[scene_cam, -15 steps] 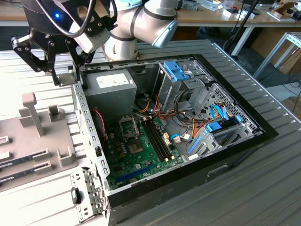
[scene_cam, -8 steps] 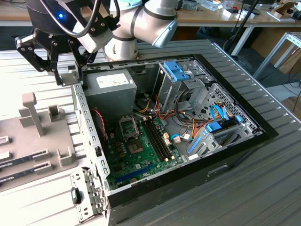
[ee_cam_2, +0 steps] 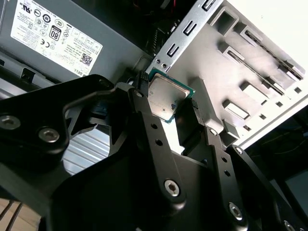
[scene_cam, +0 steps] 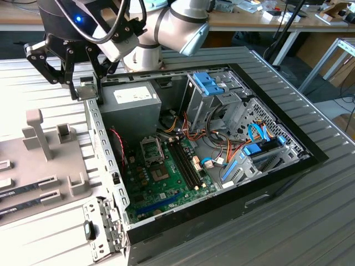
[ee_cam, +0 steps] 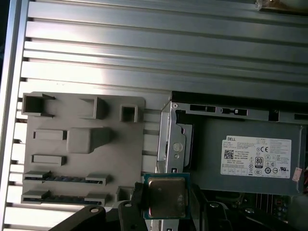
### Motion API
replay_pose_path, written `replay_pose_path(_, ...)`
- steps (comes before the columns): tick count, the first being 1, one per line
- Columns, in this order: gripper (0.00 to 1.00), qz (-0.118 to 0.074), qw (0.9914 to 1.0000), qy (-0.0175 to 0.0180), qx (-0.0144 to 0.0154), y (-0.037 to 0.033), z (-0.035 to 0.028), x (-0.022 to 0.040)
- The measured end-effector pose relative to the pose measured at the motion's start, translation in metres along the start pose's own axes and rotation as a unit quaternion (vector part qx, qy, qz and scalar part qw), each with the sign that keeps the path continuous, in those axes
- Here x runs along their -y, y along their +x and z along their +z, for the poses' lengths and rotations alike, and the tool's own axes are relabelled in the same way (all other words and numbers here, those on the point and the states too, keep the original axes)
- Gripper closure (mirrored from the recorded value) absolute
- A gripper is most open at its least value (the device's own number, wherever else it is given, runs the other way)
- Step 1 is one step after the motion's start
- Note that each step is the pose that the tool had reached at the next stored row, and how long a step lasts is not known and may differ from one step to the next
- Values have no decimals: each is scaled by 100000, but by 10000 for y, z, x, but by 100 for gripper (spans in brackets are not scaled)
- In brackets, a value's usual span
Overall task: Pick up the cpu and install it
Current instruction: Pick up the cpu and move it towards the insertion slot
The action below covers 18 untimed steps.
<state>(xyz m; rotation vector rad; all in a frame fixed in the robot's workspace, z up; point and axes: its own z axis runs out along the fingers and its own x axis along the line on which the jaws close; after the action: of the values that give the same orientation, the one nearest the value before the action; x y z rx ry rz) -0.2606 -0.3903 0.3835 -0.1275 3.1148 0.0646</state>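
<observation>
Tool [ee_cam_2: 168, 92] tight on cpu [ee_cam_2: 165, 97], its silvery top plain in both wrist views.

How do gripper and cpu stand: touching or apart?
Touching. In the second wrist view the gripper pinches the cpu between its fingers, no gap at either edge.

The cpu [ee_cam: 166, 197], square, green-edged with a silvery top plate, hangs raised near the power supply's [ee_cam: 240, 154] corner.
</observation>
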Motion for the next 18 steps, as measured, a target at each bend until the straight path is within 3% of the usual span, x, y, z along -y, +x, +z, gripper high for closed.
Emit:
replay_pose_path(9,53,-2,100000,1,-1,-104,7,9)
replay_pose_path(18,53,-4,100000,-1,0,-166,11,14)
